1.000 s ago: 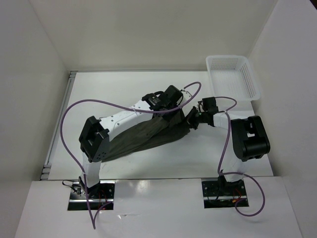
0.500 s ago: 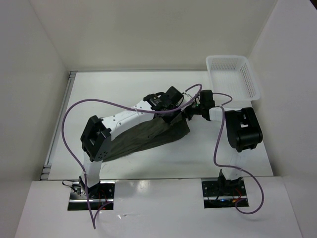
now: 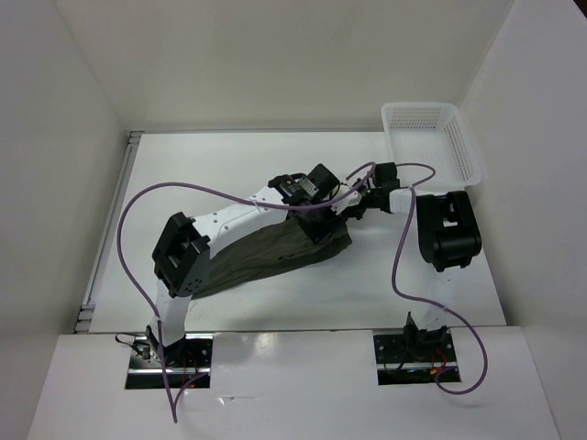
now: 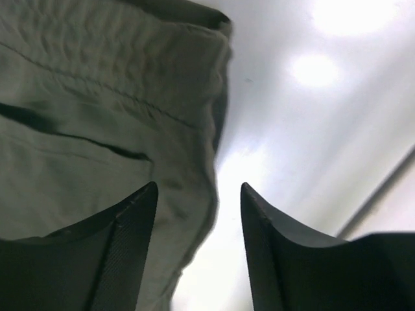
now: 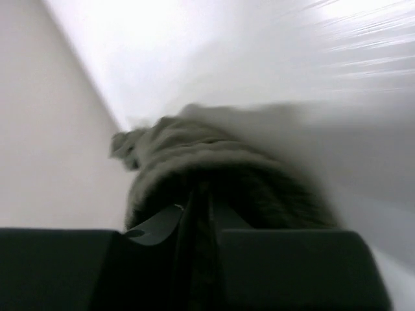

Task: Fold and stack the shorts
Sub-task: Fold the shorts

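Sprung apart, the left gripper [image 4: 198, 188] hangs empty over the shorts [image 3: 275, 252] (their 3 o'clock end); the right gripper [image 5: 198, 194] still pinches fabric there.

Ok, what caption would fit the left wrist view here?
Left gripper open above the edge of the wrinkled olive shorts, with the white table alongside.
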Motion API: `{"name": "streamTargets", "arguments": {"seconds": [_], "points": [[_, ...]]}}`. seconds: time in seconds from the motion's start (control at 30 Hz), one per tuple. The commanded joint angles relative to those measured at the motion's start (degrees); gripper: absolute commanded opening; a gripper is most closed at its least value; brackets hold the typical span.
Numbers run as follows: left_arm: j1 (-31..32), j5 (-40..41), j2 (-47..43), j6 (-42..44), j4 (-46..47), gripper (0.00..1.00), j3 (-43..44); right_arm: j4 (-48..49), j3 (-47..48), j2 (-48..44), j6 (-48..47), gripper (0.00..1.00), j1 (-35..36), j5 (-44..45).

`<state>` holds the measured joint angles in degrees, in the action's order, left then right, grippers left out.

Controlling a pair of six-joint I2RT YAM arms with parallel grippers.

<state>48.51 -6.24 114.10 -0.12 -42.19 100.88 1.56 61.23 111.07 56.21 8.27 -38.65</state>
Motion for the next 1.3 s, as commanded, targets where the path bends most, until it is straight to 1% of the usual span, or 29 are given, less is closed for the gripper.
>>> {"name": "streamTargets", "arguments": {"seconds": [0.0,0.07,0.1,0.13,0.2,0.23,0.3,0.37,0.5,0.57,0.67,0.7,0.73,0.77,0.8,0.83,0.9,0.93,1.03,1.07,1.13,1.2,1.27], "points": [[0.0,-6.8,-0.9,0.1,-2.7,0.62,-0.1,-9.5,4.1,-3.5,-11.3,0.17,-3.4,5.3],[0.0,-6.8,-0.9,0.1,-2.7,0.62,-1.6,-14.4,7.5,-3.5,-14.4,0.23,-4.1,6.7],[0.0,-6.2,-0.9,0.1,-2.7,0.62,-1.6,-16.0,8.7,-3.5,-17.3,0.25,-4.1,7.4],[0.0,-6.2,-1.4,0.1,-3.2,0.64,-2.2,-18.8,10.4,-3.5,-18.5,0.29,-4.1,9.3],[0.0,-6.2,-2.7,0.1,-3.2,0.64,-2.9,-21.4,11.6,-4.3,-21.6,0.34,-4.1,12.4],[0.0,-6.8,-2.7,0.1,-3.2,0.65,-3.4,-22.6,12.2,-4.8,-22.5,0.35,-4.1,15.9],[0.0,-8.2,-4.4,0.1,-4.8,0.65,-3.4,-24.1,12.2,-7.8,-23.8,0.42,-4.1,18.7],[0.0,-9.9,-5.6,0.1,-6.7,0.65,-2.0,-24.7,10.9,-10.6,-24.4,0.45,-4.8,20.3],[-0.7,-10.5,-11.2,0.1,-8.2,0.66,-2.0,-24.7,8.1,-20.6,-25.6,0.46,-4.8,21.9],[-3.0,-10.5,-12.2,0.1,-8.2,0.66,-2.0,-24.7,8.1,-22.3,-26.4,0.46,-4.1,21.0],[-8.4,-11.3,-13.7,0.1,-7.3,0.66,-2.6,-26.9,10.1,-22.3,-28.1,0.37,-2.4,18.7],[-10.3,-10.1,-14.5,0.1,-6.5,0.66,-3.7,-27.4,10.1,-22.3,-28.6,0.29,-1.5,18.7],[-14.5,-9.1,-14.5,0.1,-4.8,0.66,-4.5,-27.4,10.1,-22.3,-28.6,0.24,-0.4,18.7],[-17.0,-7.9,-15.2,0.1,-3.9,0.66,-5.3,-27.4,10.1,-23.0,-29.2,0.20,0.9,19.4],[-19.6,-6.9,-16.0,0.1,-3.1,0.66,-6.3,-26.7,10.1,-23.0,-29.2,0.13,4.3,20.5],[-24.6,-4.9,-16.0,0.1,-1.6,0.66,-8.3,-25.7,9.5,-23.5,-29.7,0.10,6.1,20.5],[-29.6,-4.3,-17.4,0.1,-0.4,0.66,-10.4,-24.6,9.0,-22.9,-29.8,0.05,11.1,20.4],[-34.0,-3.7,-17.9,0.1,0.4,0.66,-12.6,-24.1,8.3,-21.3,-29.0,0.03,12.3,19.8],[-38.7,-0.5,-18.5,0.1,1.9,0.66,-16.9,-24.7,6.2,-17.1,-25.7,0.00,13.8,18.0],[-40.8,-0.4,-18.5,0.1,2.6,0.66,-19.7,-25.3,4.9,-16.2,-25.0,0.00,13.8,18.0],[-43.0,0.1,-18.5,0.1,3.4,0.65,-22.6,-27.0,2.1,-14.7,-24.4,0.00,13.8,19.3],[-44.1,0.1,-17.9,0.1,5.0,0.65,-26.4,-27.0,-0.4,-14.0,-23.6,0.00,13.8,22.7],[-45.5,0.1,-16.6,0.1,6.3,0.65,-28.1,-26.3,-3.6,-14.0,-22.7,0.00,13.2,23.4]]}}
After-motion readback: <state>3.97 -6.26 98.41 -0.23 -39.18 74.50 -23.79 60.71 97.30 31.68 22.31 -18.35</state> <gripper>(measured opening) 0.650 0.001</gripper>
